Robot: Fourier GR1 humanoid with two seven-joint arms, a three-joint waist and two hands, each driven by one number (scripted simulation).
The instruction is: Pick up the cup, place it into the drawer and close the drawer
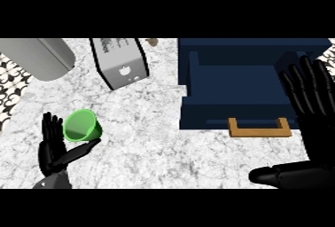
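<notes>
Cup not yet gripped, drawer open.
I see left hand fingers straight, close to green cup near desk left edge; right hand fingers released beside drawer.

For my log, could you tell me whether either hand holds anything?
Nothing is held: the left hand is open beside the cup; the right hand is open too.

One green cup, one open navy drawer with one wooden handle, one toaster and one grey rounded appliance are counted on the tabletop; two black hands, left and right, are seen.
</notes>
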